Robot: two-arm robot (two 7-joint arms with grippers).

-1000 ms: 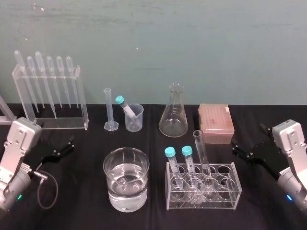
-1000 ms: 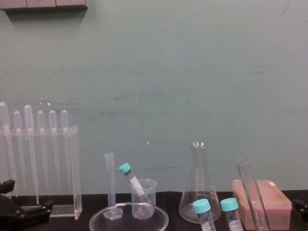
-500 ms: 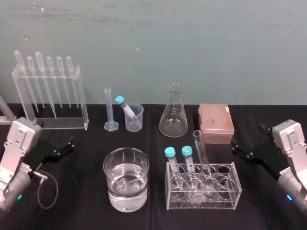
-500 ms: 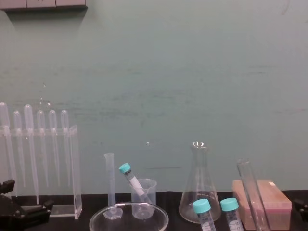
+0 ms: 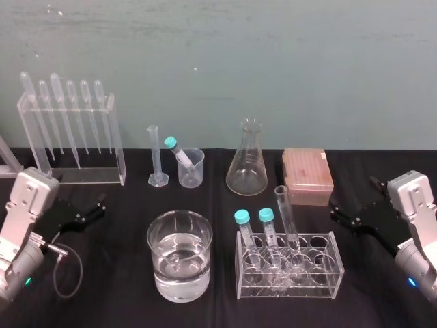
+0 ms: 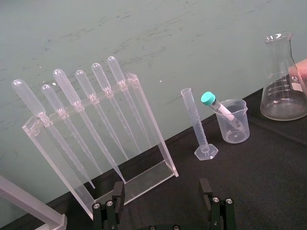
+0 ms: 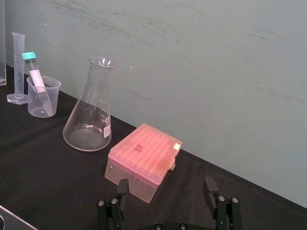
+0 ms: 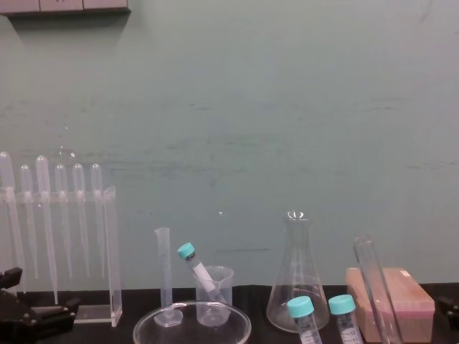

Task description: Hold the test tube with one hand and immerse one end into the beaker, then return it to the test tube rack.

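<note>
Standing upright in the clear test tube rack (image 5: 321, 275), the test tube (image 5: 288, 225) leans slightly and rises well above the 2 teal-capped tubes (image 5: 265, 216) just to its left. The rack sits near the robot, right of centre on the black tabletop (image 5: 116, 301). The beaker (image 5: 179, 290), about half full of clear liquid, is just left of the rack.

The left gripper (image 5: 99, 205) rests low at the far left of the tabletop, its fingers (image 6: 117, 191) spread wide and holding nothing. The right gripper (image 5: 336, 210) sits at the right, beside the rack and near a pink box (image 5: 307, 171), its fingers (image 7: 209, 187) equally wide and empty. Neither touches the tube, so the grasp is not yet made.

The tube looks light, stiff, smooth and brittle: bare glass with no cap, likely slippery and easy to crack under hard squeeze. The right gripper is the closer one. The best hold seems to be the upper section clear of the rack and the capped tubes, gripped gently across its width and lifted straight up, leaving the rounded lower end free to dip into the beaker.
</note>
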